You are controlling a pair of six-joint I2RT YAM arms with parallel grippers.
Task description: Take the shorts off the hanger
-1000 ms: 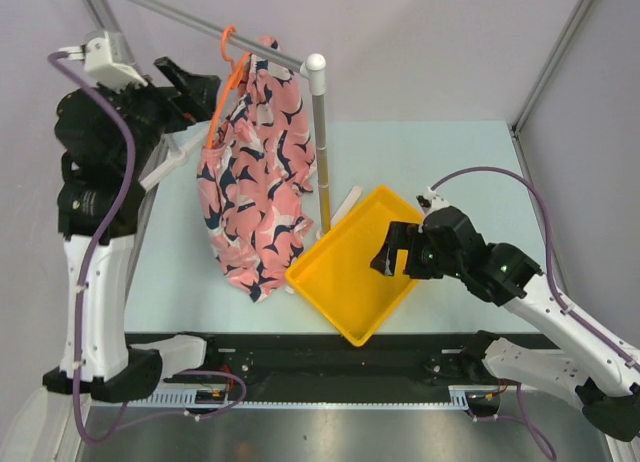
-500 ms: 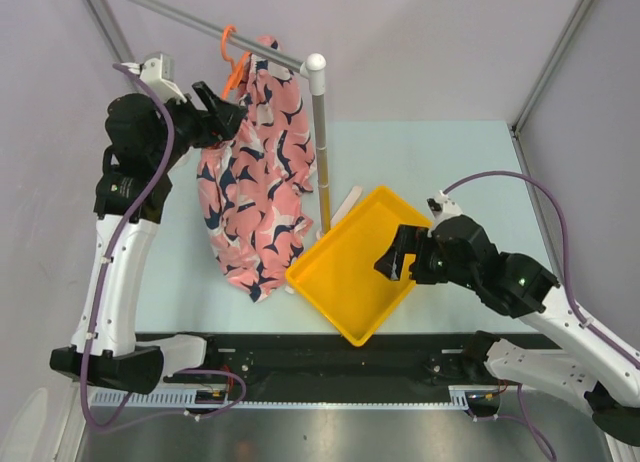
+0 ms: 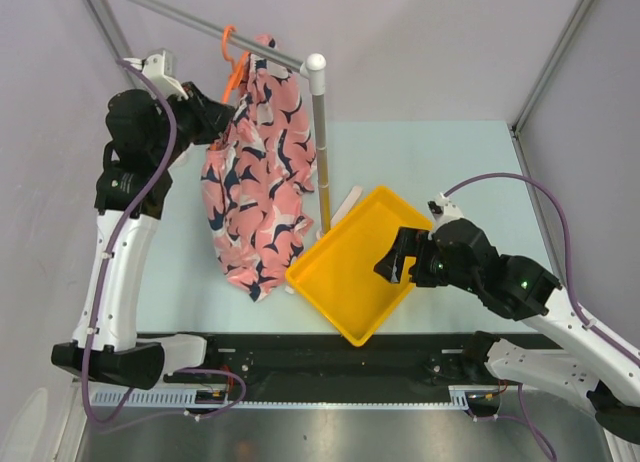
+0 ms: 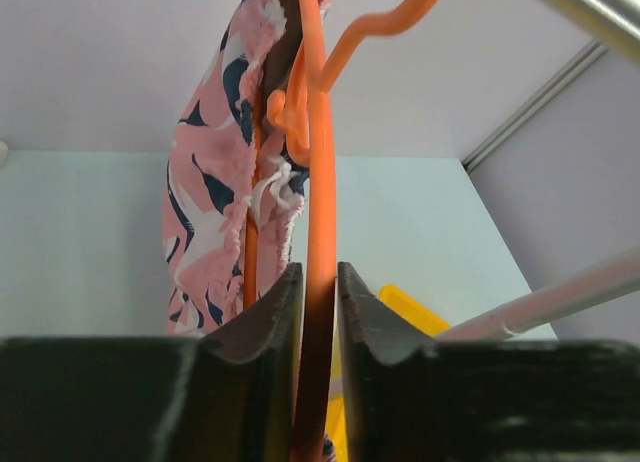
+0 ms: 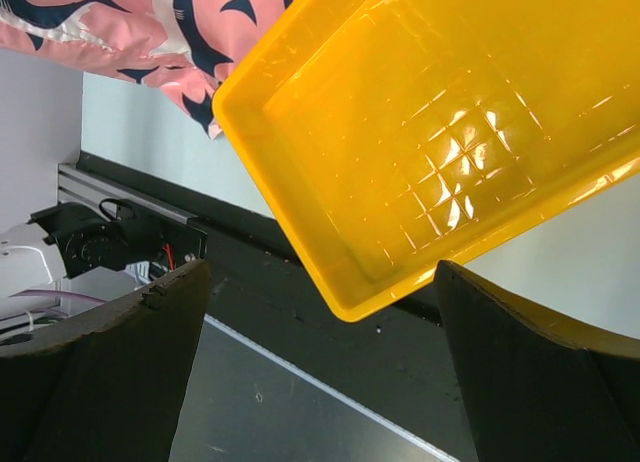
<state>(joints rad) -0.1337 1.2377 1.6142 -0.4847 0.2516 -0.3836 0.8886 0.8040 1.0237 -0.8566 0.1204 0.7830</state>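
My left gripper [image 3: 222,117] is up at the rail [image 3: 180,17], its fingers [image 4: 280,317] drawn narrow and pinched on one thin arm of the orange hanger [image 4: 318,182]. In the left wrist view the wire runs straight down between both pads and is cut off at the bottom edge, so I cannot see the frame's lower part. The hook bends away to the upper right and is cut off at the top edge.

From above, the hanger [image 3: 238,72] shows only its hook over the rail and a short sloping stretch. The rest is buried under the shorts [image 3: 255,182]. They hang from it beside the upright post, and their lower end sags close to the yellow tray [image 3: 350,282] on the table [image 3: 430,172]. Whether the hem touches the table I cannot tell.

My right gripper [image 3: 395,254] hangs above the tray with its fingers [image 5: 100,362] spread wide, holding nothing. The right wrist view catches just a corner of the shorts [image 5: 120,22], and the tray [image 5: 420,132] runs out of the picture.
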